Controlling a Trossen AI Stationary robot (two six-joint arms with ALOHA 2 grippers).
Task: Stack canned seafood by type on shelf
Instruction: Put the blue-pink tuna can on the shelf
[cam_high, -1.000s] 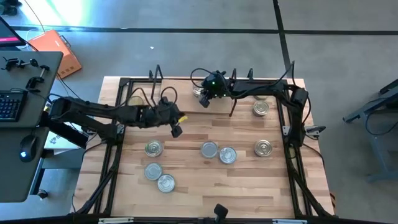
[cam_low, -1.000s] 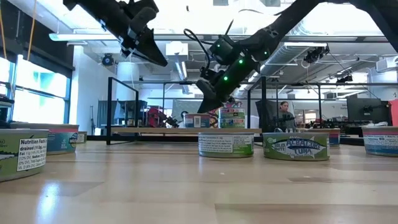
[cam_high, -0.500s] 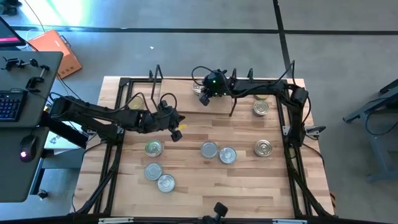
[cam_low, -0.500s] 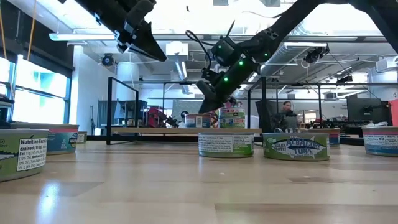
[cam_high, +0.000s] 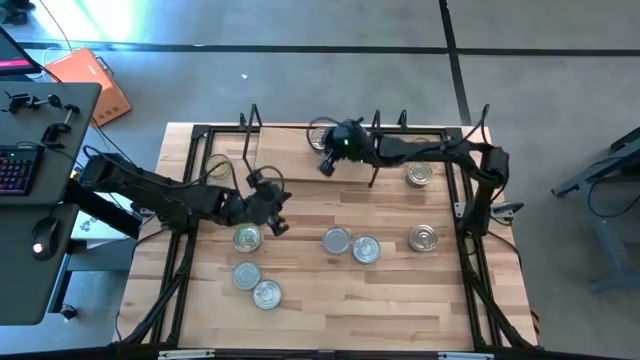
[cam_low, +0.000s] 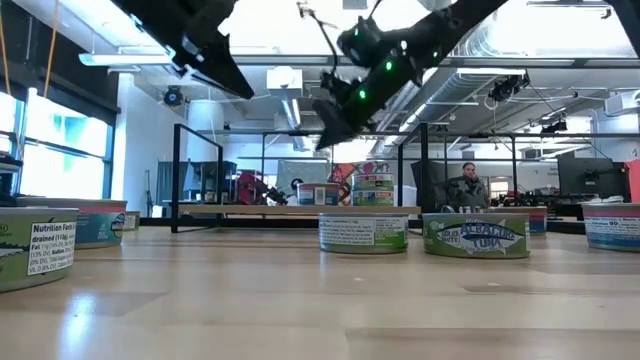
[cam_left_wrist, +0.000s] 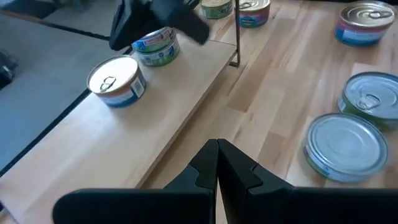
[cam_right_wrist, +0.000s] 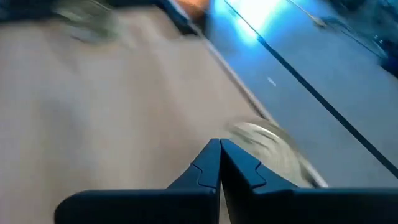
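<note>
On the shelf (cam_left_wrist: 93, 134), a low light wooden board along the far edge of the table (cam_high: 330, 300), sit a few tins of canned seafood: a silver-topped tin with a pull ring (cam_left_wrist: 116, 81) stands alone on the board, and beside it, further along the shelf, a stack of two tins (cam_left_wrist: 154, 46) rests one on the other. A thin black wire upright (cam_left_wrist: 237, 34) rises at the shelf's front edge near that stack. More tins lie off the shelf on the tabletop: a pair touching each other (cam_high: 351, 245) near the middle of the table, three (cam_high: 250, 266) toward the left side in front of the shelf, one (cam_high: 423, 238) toward the right side, and two (cam_high: 419, 175) close to the shelf's right end.

The right gripper (cam_high: 326, 165) hangs above the shelf, over its stacked tins, with its fingers pressed together and holding nothing; its wrist view is too blurred to say more than that a round tin top lies below it. The left gripper (cam_high: 279, 225) is in front of the shelf, above the table and just beside the nearest of the three left-hand tins, its fingers (cam_left_wrist: 239, 168) also pressed together and empty.
</note>
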